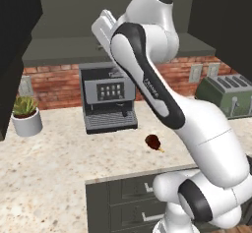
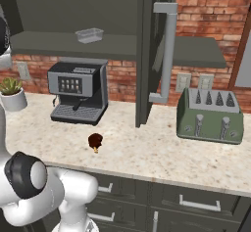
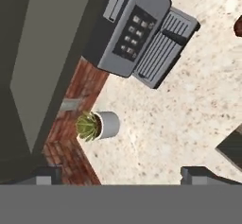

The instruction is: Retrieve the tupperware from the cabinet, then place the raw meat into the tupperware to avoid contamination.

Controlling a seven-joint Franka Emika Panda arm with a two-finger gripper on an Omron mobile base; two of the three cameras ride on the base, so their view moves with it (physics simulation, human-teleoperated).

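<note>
Where the brick wall (image 2: pixel 211 11) runs behind it, a speckled beige worktop (image 2: pixel 147 152) is seen to span the kitchen, with dark drawers (image 2: pixel 196 204) set beneath its front edge. Above the back of the worktop the cabinet (image 2: pixel 147 50) is shown standing open; its door is swung out toward the room, edge-on in the right base view, with a long silver bar handle (image 2: pixel 166 50) on it. On the cabinet's shelf (image 2: pixel 49 42), the tupperware (image 2: pixel 89 34) is found, small and grey, above the coffee machine. The coffee machine (image 2: pixel 78 91) is placed against the wall at the worktop's back edge, left of the open door. A green-grey toaster (image 2: pixel 211 116) is set at the back edge to the right of the door. A potted plant (image 2: pixel 12 94) in a white pot is kept near the back left corner. The raw meat (image 2: pixel 95 141) is laid on the worktop in front of the coffee machine, nearer the front edge, apart from everything else. The hand (image 3: pixel 120 173) is raised over the worktop, looking down on plant and coffee machine; its jaws are spread wide and nothing is held between the fingertips (image 3: pixel 196 173).
</note>
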